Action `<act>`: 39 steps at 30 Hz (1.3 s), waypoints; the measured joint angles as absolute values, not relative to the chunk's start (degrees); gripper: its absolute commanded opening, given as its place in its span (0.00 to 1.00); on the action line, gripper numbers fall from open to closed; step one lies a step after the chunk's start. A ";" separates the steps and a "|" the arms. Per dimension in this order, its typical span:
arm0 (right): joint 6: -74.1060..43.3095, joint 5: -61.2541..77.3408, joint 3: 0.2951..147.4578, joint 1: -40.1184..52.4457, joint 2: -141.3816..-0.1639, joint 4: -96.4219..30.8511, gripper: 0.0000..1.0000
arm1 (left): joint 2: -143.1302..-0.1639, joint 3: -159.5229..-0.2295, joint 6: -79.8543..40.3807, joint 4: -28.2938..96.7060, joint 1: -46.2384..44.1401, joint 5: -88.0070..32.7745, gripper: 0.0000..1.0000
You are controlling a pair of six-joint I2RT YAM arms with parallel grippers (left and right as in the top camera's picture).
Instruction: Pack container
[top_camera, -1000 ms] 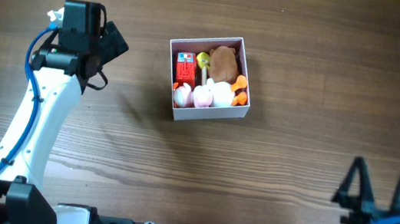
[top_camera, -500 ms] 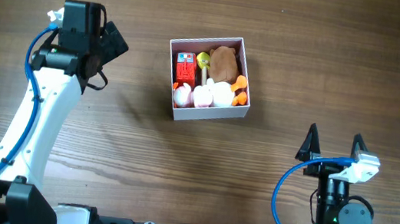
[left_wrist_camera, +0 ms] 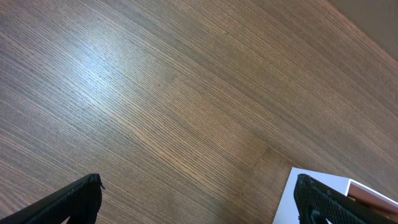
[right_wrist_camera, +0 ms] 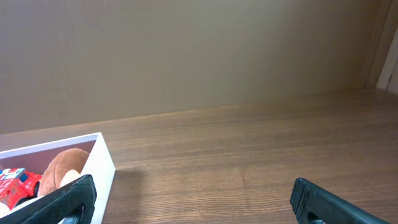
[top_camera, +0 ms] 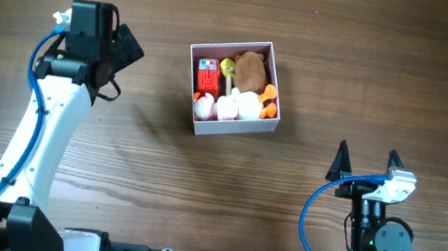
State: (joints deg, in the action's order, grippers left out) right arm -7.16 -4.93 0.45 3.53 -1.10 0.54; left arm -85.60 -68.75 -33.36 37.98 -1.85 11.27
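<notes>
The container (top_camera: 237, 128) is being supported flat by the wooden table (top_camera: 373, 50). Inside the container, a brown plush toy (top_camera: 251, 70) is being held in the far right corner, with a yellow piece (top_camera: 227, 66) and a red toy (top_camera: 207, 75) to its left. Pink and white soft toys (top_camera: 227, 106) are being packed along the near wall, and orange pieces (top_camera: 269, 102) against the right wall.

The left gripper (top_camera: 130, 47) is being held well to the left of the container, clear of it. Its fingers are being held apart, with nothing between them; in the left wrist view, one white corner of the container is being shown beside the right fingertip.

The right gripper (top_camera: 366, 158) is being held on the near right side of the container, well apart from it. Its fingers are being held spread, gripping nothing.
</notes>
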 measured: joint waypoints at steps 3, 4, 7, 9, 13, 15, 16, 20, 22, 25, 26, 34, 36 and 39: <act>-7.16 -4.93 0.45 3.53 -1.10 0.54 1.00 | -85.60 -68.75 -33.36 37.95 -1.85 11.27 1.00; -7.16 -4.93 0.45 3.53 -1.10 0.54 1.00 | -85.60 -68.75 -33.36 37.95 -1.85 11.27 1.00; -7.16 -4.93 0.45 3.53 -1.10 0.54 1.00 | -85.60 -68.75 -33.36 37.95 -1.85 11.27 1.00; -7.16 -4.93 0.45 3.53 -1.10 0.54 1.00 | -85.60 -68.75 -33.36 37.95 -1.85 11.27 1.00; -7.16 -4.93 0.45 3.53 -1.10 0.54 1.00 | -85.60 -68.75 -33.36 37.95 -1.85 11.27 1.00; -7.16 -4.93 0.45 3.53 -1.10 0.54 1.00 | -85.60 -68.75 -33.36 37.95 -1.85 11.27 1.00; -7.16 -4.93 0.45 3.53 -1.10 0.54 1.00 | -85.45 -68.75 -33.36 38.09 -1.85 11.27 1.00; -7.16 -4.93 0.45 3.53 -1.10 0.54 1.00 | -75.46 -68.49 -33.36 38.63 -2.02 11.09 1.00; -7.16 -4.93 0.45 3.53 -1.10 0.56 1.00 | -61.87 -68.64 -33.36 38.35 -2.26 11.09 1.00; -7.16 -4.91 0.43 3.53 -0.99 0.54 1.00 | -45.19 -68.77 -33.36 38.35 -2.28 11.09 1.00; -7.16 -4.93 0.43 3.53 -0.99 0.54 1.00 | -38.39 -68.77 -33.36 38.39 -2.31 11.09 1.00; -7.16 -4.93 0.38 3.53 -0.89 0.54 1.00 | -8.05 -69.73 -33.32 46.19 -2.31 11.07 1.00; -7.16 -4.93 0.38 3.53 -0.89 0.56 1.00 | -7.57 -69.52 -33.32 50.13 -2.31 10.72 1.00; -7.16 -4.91 0.38 3.53 -0.89 0.54 1.00 | -6.57 -68.51 -33.32 54.74 -2.31 10.63 1.00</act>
